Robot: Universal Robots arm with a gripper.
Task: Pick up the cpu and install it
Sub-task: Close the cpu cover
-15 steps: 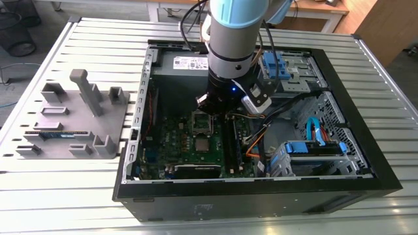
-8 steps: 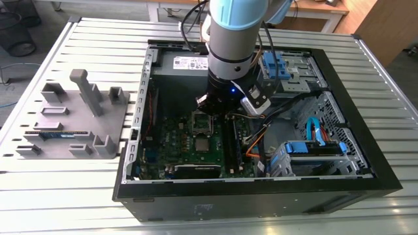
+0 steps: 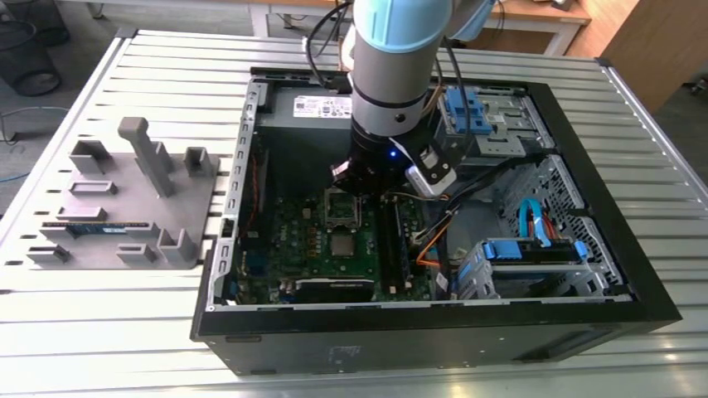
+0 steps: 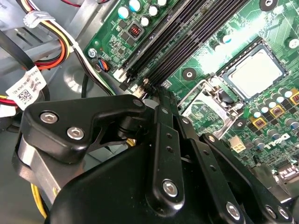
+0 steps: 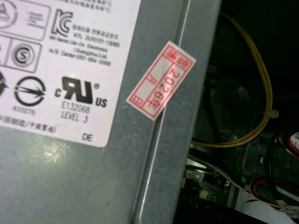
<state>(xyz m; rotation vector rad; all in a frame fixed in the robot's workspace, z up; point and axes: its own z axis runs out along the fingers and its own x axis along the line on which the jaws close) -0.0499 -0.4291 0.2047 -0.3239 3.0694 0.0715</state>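
A robot gripper (image 4: 161, 95), fingers pressed together and empty, hangs inside an open computer case (image 3: 619, 286). The cpu (image 4: 256, 73) sits in its socket just beyond the fingertips. Descending carelessly could strike the open metal frame (image 4: 205, 109) below.

one cpu (image 4: 256, 73), one motherboard (image 3: 332, 249), one case (image 3: 652, 298)

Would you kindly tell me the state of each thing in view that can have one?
computer case: side open, insides exposed.
cpu: set in place on the motherboard, uncovered.
hinged metal frame: swung open, off the cpu.
memory slots: one filled, the rest empty.
memory stick: resting in the grey holder outside the case.
gripper: above the motherboard, near the memory slots.
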